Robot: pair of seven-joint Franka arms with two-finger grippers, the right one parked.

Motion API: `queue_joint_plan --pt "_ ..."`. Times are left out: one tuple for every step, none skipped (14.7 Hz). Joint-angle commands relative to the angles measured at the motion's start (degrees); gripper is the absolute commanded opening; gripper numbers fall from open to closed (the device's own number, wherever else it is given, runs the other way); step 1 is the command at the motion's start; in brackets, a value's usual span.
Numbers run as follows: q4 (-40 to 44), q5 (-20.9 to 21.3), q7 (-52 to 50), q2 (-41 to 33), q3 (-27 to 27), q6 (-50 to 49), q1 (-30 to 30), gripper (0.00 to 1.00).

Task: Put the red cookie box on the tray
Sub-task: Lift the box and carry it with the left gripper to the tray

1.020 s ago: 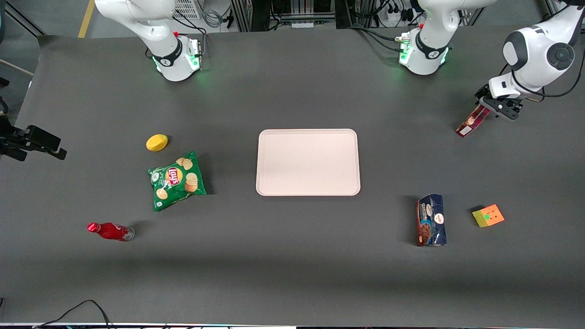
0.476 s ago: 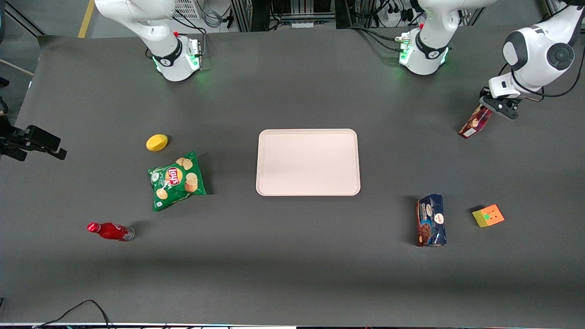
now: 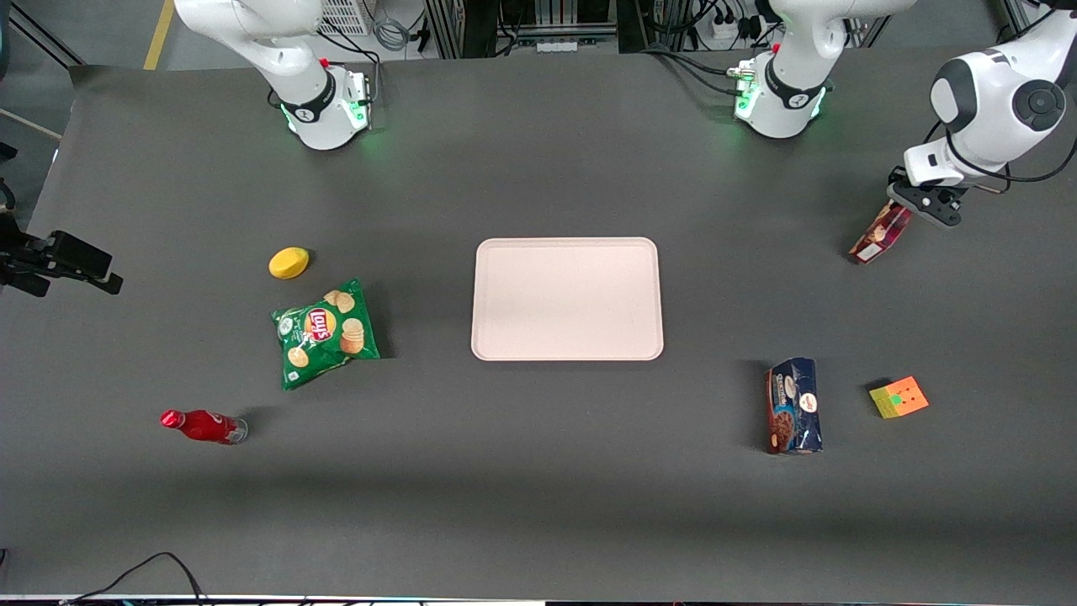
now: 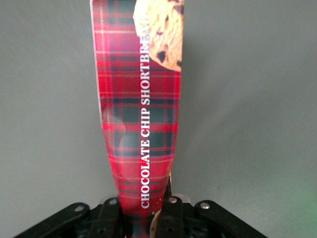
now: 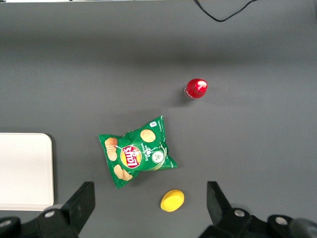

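Table (image 3: pixel 538 471) carries the tray (image 3: pixel 567 299) at its middle, bare. Well apart from it, toward the working arm's end, the red cookie box (image 3: pixel 879 234) hangs steeply tilted from the gripper (image 3: pixel 913 206), whose fingers are clamped on one end of the carton. Over the last second the box has swung from a flatter slant to this steeper one, its low end apparently just off the surface. I judge the pick-up done; the carry to the tray remains.
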Motion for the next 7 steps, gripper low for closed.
queue_joint_plan --pt "1.6 -3.3 -6.3 -7.3 -5.3 -7.6 -2.8 0.00" --pt "4.2 -7.9 -6.4 -7.4 -9.2 -10.9 -2.8 0.00" --pt "8.0 -13.5 -6.5 -7.2 -13.6 -16.2 -2.8 0.00" --pt "12.4 -17.4 -7.3 -7.0 -17.5 -22.2 -2.8 0.00" --pt "16.9 -19.7 -9.2 -7.0 -21.0 -27.5 -2.8 0.00" --pt "21.2 -20.4 -13.0 -6.9 -24.5 -32.2 -2.8 0.00" --pt "24.8 -20.6 -18.0 -6.7 -27.9 -36.2 -2.8 0.00"
